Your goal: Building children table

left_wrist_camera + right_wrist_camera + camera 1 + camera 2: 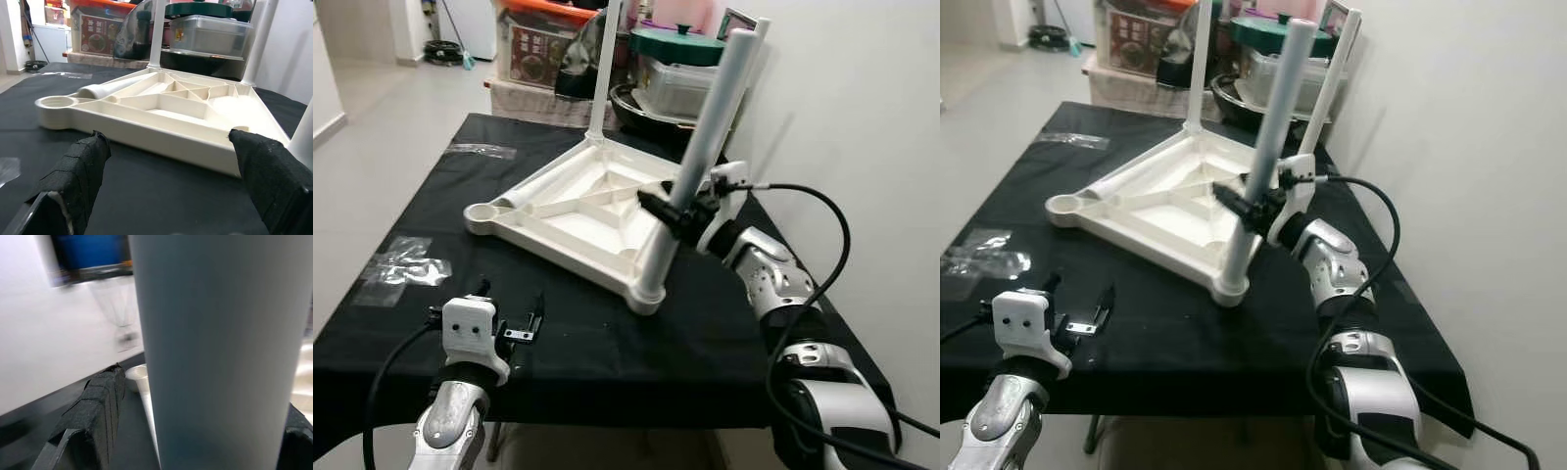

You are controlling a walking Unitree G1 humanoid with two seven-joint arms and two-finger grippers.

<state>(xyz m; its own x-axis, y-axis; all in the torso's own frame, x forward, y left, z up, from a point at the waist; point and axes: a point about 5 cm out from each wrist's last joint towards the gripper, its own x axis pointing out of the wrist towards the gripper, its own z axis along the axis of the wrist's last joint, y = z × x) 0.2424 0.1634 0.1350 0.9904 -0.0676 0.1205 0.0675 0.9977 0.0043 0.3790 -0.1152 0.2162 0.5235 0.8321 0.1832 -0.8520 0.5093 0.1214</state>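
Left gripper (512,326) sits at 7 o'clock of the eye views, low over the black tablecloth (597,343), fingers spread w/ nothing between them.

White tabletop (582,211) lies upside down mid-table, ribbed underside up. Near-corner leg (697,157) stands in its socket at approx 5 o'clock of the tabletop, tilted toward 1 o'clock. Right gripper (1252,208) is open round that leg partway up. Far-corner leg (603,69) stands at 12 o'clock; another (751,69) rises at 1 o'clock by the wall (862,117). One socket (484,212) at 9 o'clock has no leg in it, and a loose leg (553,179) lies just beside it along the tabletop's edge.

Left wrist view looks btwn its two black pads (80,174) at the tabletop's ribs, bare socket and lying leg from table level, detail the head cams give only from above. Right wrist view is nearly all grey-white tube close up, a pad (93,416) on each side of it, bkgd blurred.

Clear plastic bags (406,264) lie on the cloth at 9 o'clock, another (480,150) at 10 o'clock. Behind the table, at 12 o'clock: a lidded clear container (680,83) w/ a green lid (677,44) on top, and a storage box (543,44). Grey floor (382,127) runs off at 10 o'clock.
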